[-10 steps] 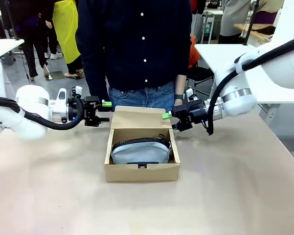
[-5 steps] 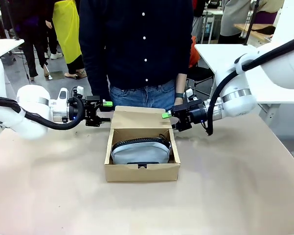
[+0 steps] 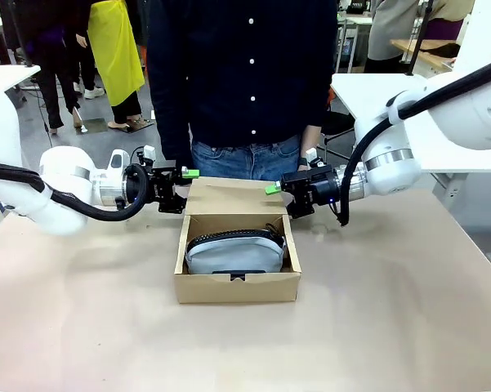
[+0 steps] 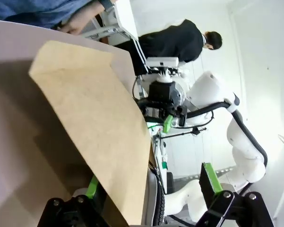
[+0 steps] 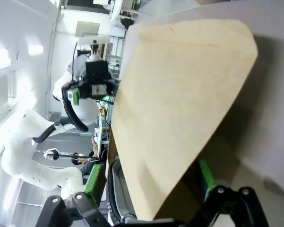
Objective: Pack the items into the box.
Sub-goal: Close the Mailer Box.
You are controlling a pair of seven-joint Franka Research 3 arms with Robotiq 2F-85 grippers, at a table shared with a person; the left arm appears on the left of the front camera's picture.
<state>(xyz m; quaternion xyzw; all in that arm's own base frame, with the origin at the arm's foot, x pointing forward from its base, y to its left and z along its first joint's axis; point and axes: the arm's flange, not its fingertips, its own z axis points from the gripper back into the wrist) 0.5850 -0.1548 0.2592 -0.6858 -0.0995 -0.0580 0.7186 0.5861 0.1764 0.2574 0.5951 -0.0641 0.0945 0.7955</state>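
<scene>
- You see the box (image 3: 237,269) near the table's (image 3: 408,327) far edge, flap lid (image 3: 235,196) standing up.
- The pouch (image 3: 234,251) lies inside it.
- Left gripper (image 3: 180,186) and right gripper (image 3: 279,196) have their jaws apart, each around one side edge of the lid; an uneven push can bend the lid or shift the box.

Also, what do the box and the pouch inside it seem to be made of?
The box looks like plain brown cardboard: matte, with visible fold lines and a hinged flap lid. The pouch seems to be soft fabric, pale grey-blue and matte; it sags and rounds in the box. Its black zipper could be plastic or metal; I cannot tell.
</scene>
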